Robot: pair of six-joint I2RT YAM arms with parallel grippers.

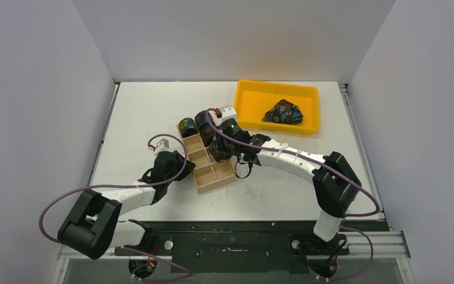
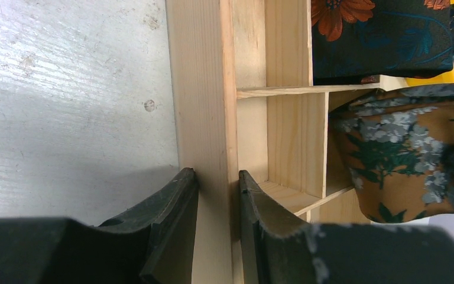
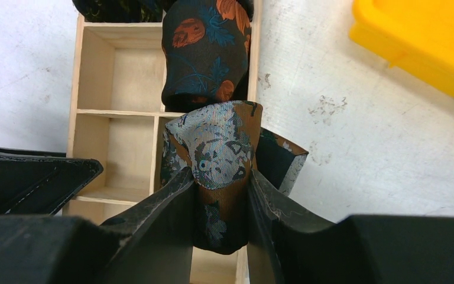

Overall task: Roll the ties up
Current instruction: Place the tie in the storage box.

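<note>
1. Left gripper [image 2: 216, 184]: nearest item, clamped on the near-left wall of the wooden box [image 2: 204, 89], steadying it.
2. Right gripper [image 3: 220, 177]: closed on a rolled brown tie [image 3: 219, 142] with grey-blue flowers, held over the box's right column; a loose flap juts right.
3. Orange-flowered tie [image 3: 204, 47]: rolled, standing in the next compartment farther.
4. Dark roll [image 1: 187, 126]: at the box's far-left end.
5. Yellow tray [image 1: 237, 100]: far right, holding one crumpled blue tie [image 1: 282, 112], not yet rolled.
6. Step in hand, as judged: stowing the brown roll.
7. Next move calls for: straight descent into the compartment, flap kept tucked, then release.
</note>
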